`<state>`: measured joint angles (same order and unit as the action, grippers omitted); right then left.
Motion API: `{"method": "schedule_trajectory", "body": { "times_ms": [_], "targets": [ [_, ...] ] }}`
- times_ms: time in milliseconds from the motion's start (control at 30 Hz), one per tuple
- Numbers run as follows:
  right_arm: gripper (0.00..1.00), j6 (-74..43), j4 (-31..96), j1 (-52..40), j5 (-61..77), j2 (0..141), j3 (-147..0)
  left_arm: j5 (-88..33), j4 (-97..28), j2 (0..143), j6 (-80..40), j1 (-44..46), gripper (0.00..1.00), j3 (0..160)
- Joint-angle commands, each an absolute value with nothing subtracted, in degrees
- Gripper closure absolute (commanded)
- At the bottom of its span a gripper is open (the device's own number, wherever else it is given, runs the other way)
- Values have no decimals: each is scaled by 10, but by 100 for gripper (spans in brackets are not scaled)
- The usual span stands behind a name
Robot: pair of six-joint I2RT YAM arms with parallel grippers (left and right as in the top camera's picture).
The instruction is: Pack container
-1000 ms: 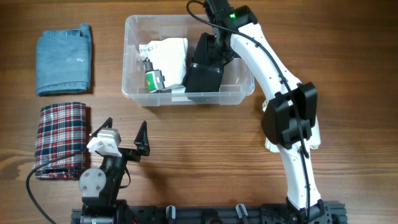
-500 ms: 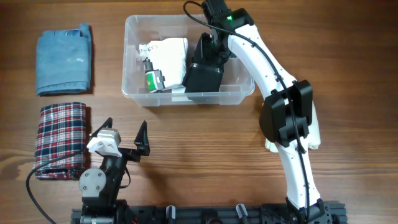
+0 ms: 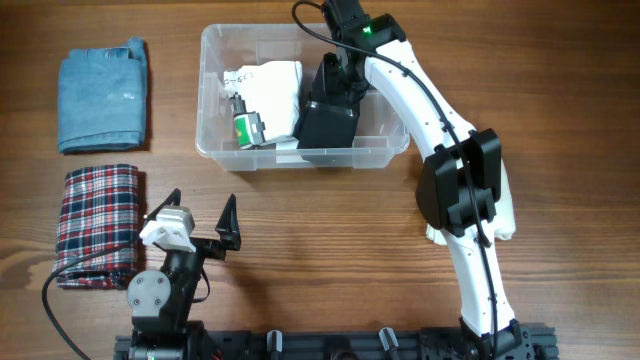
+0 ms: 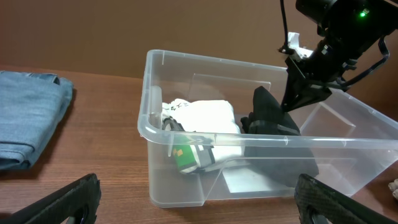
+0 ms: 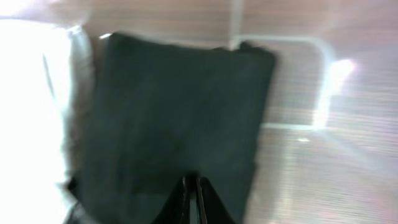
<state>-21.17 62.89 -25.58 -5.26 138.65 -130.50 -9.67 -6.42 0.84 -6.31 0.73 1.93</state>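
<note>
The clear plastic container (image 3: 385, 138) stands at the back centre and also shows in the left wrist view (image 4: 174, 180). Inside lie a white folded cloth (image 3: 272, 88), a green-and-white item (image 3: 245, 128) and a black folded cloth (image 3: 325, 118). My right gripper (image 3: 337, 70) reaches into the container and is shut and empty at the black cloth, its fingers (image 5: 194, 185) pinched together. In the left wrist view the black cloth (image 4: 273, 121) leans against the white one. My left gripper (image 3: 202, 207) is open and empty near the front edge, facing the container (image 4: 196, 205).
A folded blue denim cloth (image 3: 103, 93) lies at the back left. A folded red plaid cloth (image 3: 95, 222) lies at the front left beside my left arm. The right arm's base (image 3: 437, 343) stands right of the container.
My right gripper has shifted slightly left inside the container. The left arm has not moved.
</note>
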Motion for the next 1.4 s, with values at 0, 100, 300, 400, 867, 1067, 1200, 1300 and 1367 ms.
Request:
{"method": "schedule_trajectory", "body": {
  "times_ms": [0,100,300,400,867,1067,1200,1300,1367],
  "targets": [
    [95,-224,642,-258,-153,1366,-1309,-93,-65,5,-66,4,0,18],
    [96,-237,657,-258,-164,1368,-1308,-93,-65,5,-66,4,0,18],
    [96,-242,654,-258,-128,1381,-1308,-93,-65,5,-66,4,0,18],
    [96,-241,656,-258,-115,1396,-1308,-93,-65,5,-66,4,0,18],
    [96,-241,626,-260,10,1408,-1308,-93,-65,5,-66,4,0,18],
    [96,-271,628,-260,-132,1394,-1309,-93,-65,5,-66,4,0,18],
    [96,-251,623,-257,-181,1381,-1309,-93,-65,5,-66,4,0,18],
    [96,-238,634,-255,-186,1382,-1309,-93,-65,5,-66,4,0,18],
    [96,-238,641,-255,-183,1385,-1308,-93,-65,5,-66,4,0,18]
  ]
}}
